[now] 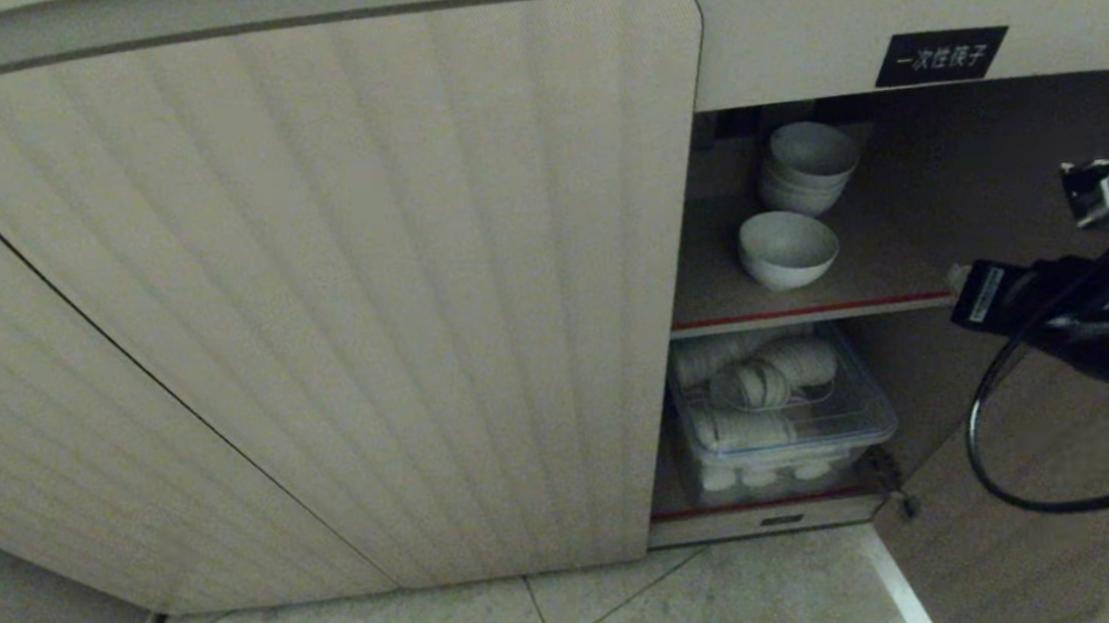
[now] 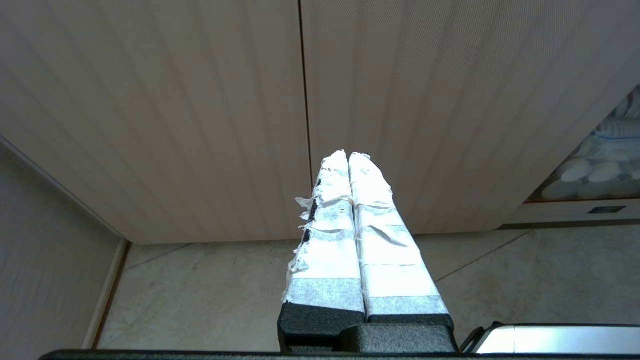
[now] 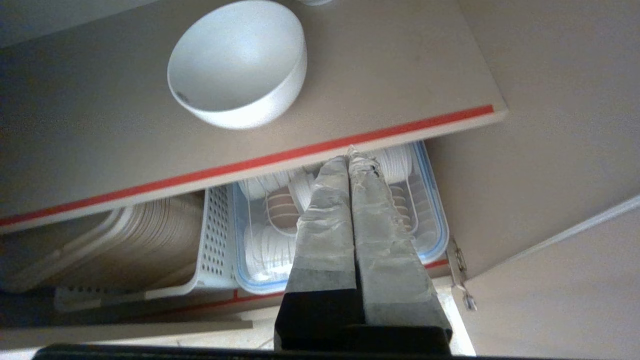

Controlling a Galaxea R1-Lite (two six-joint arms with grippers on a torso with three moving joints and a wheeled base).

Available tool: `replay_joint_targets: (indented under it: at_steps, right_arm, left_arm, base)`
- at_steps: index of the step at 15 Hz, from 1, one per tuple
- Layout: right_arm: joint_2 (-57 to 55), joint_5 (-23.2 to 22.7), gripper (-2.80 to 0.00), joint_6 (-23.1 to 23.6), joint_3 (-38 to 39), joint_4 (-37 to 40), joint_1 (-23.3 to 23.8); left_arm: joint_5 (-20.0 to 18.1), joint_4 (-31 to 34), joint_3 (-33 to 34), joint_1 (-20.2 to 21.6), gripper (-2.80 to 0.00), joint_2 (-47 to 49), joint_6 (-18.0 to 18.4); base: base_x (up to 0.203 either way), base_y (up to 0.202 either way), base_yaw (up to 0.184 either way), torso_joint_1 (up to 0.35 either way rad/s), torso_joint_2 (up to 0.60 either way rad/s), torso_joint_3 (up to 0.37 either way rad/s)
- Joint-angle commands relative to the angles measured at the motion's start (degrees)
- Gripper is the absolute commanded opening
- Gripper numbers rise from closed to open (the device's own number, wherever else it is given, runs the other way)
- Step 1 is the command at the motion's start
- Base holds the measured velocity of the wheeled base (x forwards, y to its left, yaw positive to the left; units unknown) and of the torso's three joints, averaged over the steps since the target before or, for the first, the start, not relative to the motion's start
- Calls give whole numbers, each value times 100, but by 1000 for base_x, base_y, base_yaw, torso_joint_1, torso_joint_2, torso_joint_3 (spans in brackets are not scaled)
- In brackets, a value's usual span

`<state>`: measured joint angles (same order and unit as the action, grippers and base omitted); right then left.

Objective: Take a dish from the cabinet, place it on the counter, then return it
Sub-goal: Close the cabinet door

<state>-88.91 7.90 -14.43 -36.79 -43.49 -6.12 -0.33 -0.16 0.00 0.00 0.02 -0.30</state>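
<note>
I am holding my right gripper clenched and empty before the cabinet, near the shelf bearing the dish; my left gripper is clenched too.

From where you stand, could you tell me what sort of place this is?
Probably a kitchen or canteen serving area: an open cabinet with stacked white bowls, a single dish on the shelf, and a tub of tableware below.

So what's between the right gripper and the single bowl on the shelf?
Only bare shelf board and its red edge, seen in the right wrist view. The right gripper, jaws shut, sits outside that edge; the dish stands further in.
</note>
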Motion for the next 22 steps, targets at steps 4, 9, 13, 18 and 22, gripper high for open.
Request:
replay_joint_targets:
  at_steps: [4, 9, 13, 18, 22]
  right_arm:
    - [463, -1, -280, -16, 372, 25, -3]
    - [903, -29, -280, -16, 729, 106, -3]
    - [1399, -35, -280, -7, 1266, 227, -3]
    - [2154, -34, -280, 4, 1913, 502, 43]
    - [2964, -34, -280, 133, 2714, 762, 209]
  left_arm:
    - [-2, -2, 0, 0, -280, -2, -5]
    - [-2, -2, 0, 0, -280, -2, -5]
    - [-2, -2, 0, 0, -280, -2, -5]
    - [-2, -2, 0, 0, -280, -2, -5]
    - [-2, -2, 0, 0, -280, -2, -5]
  base:
    - [0, 0, 0, 0, 0, 0]
    - [0, 0, 0, 0, 0, 0]
    - [0, 0, 0, 0, 0, 0]
    - [0, 0, 0, 0, 0, 0]
    - [0, 0, 0, 0, 0, 0]
